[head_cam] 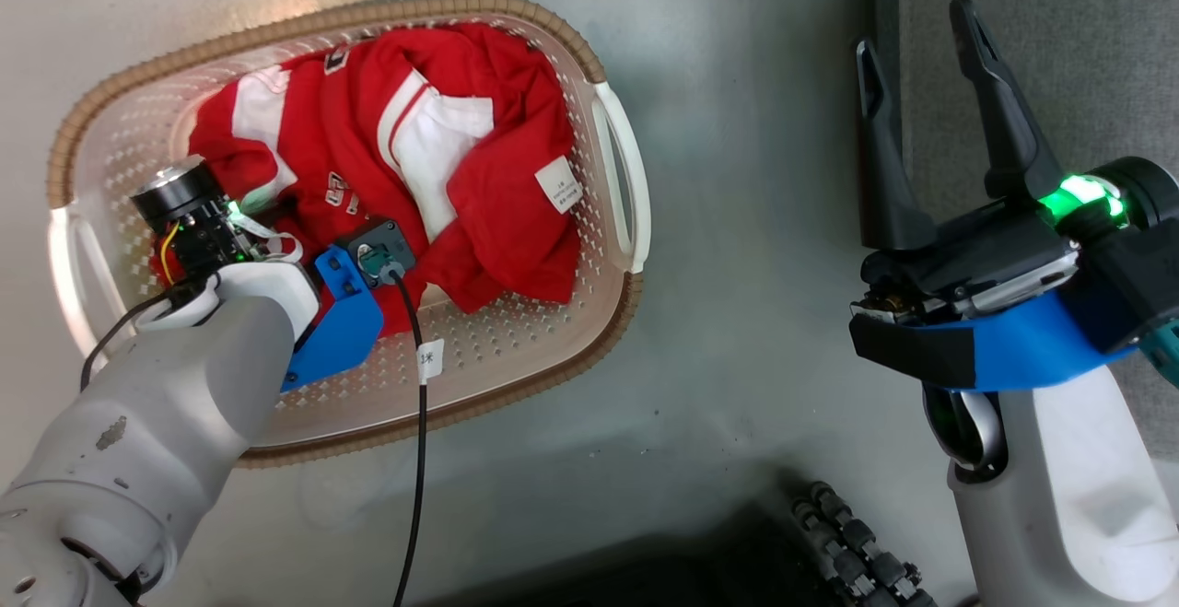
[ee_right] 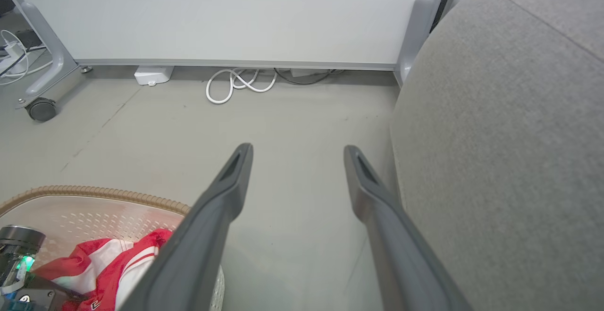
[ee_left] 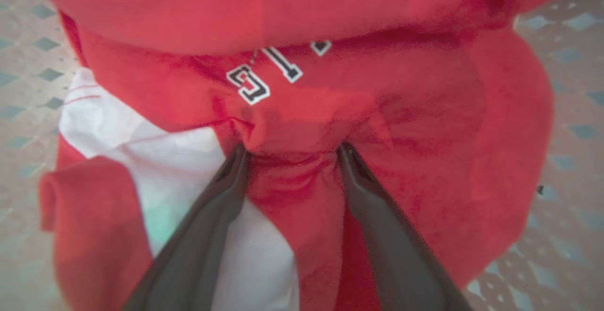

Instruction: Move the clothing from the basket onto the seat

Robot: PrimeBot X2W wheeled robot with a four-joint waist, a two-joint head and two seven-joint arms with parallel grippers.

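The clothing (head_cam: 350, 142), red jersey cloth with white panels, lies crumpled in the cream basket (head_cam: 442, 5) on the floor. My left arm (head_cam: 184, 386) reaches down into the basket, and its wrist hides the fingers in the head view. Seen from the left wrist, my left gripper (ee_left: 293, 149) is open, both fingertips pressed into the clothing (ee_left: 424, 113) with a red fold bulging between them. My right gripper (head_cam: 914, 29) hangs open and holds nothing, above the floor beside the grey seat (head_cam: 1059, 54). The right wrist view has the right gripper (ee_right: 297, 149), seat (ee_right: 509, 136) and basket (ee_right: 94, 193).
A black cable (head_cam: 419, 460) runs from my left wrist over the basket's near rim. A white panel on castered legs (ee_right: 41, 109) stands beyond, with a coiled white cable (ee_right: 240, 82) at its foot. Bare grey floor lies between basket and seat.
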